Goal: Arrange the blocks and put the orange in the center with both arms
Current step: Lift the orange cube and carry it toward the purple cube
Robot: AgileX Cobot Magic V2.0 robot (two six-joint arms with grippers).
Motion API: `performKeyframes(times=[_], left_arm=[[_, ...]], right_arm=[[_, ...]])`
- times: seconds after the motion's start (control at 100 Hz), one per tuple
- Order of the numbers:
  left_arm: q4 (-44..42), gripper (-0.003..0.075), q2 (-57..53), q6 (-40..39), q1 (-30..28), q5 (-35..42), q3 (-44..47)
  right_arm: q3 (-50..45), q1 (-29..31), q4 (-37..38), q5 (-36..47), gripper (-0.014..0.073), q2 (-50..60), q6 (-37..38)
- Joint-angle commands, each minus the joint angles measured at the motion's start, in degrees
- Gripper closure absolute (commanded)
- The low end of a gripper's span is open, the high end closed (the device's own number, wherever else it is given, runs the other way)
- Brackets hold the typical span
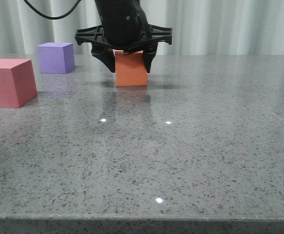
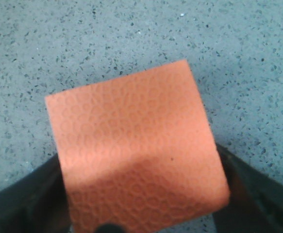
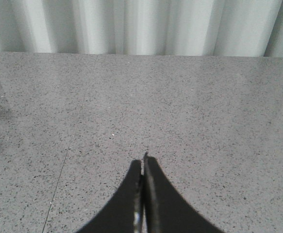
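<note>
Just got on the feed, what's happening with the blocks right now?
The left gripper is closing on the orange cube, which sits at or just above the grey table near the middle; contact with the surface is hard to judge. The red cube and the purple cube stand apart at the left side, untouched. The right gripper is shut, holds nothing and hangs over bare table.
</note>
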State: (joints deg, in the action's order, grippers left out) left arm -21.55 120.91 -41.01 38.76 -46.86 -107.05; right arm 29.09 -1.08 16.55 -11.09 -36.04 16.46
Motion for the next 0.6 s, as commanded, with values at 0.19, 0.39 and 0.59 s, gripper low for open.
performKeyframes(times=[0.19,0.39,0.59], left_arm=[[-3.58,0.0496,-6.6,1.7,0.42,-1.32,-1.83],[-2.45,0.0496,-12.71,8.7,0.31,-2.62,-1.83],[0.4,0.0496,-18.77,15.28,-2.03,-2.67,-1.83]], right_arm=[[1.59,0.38,1.08,4.56,0.0662,0.12,-0.28],[1.59,0.38,1.08,4.56,0.0662,0.12,-0.28],[1.59,0.38,1.08,4.56,0.0662,0.12,-0.28]])
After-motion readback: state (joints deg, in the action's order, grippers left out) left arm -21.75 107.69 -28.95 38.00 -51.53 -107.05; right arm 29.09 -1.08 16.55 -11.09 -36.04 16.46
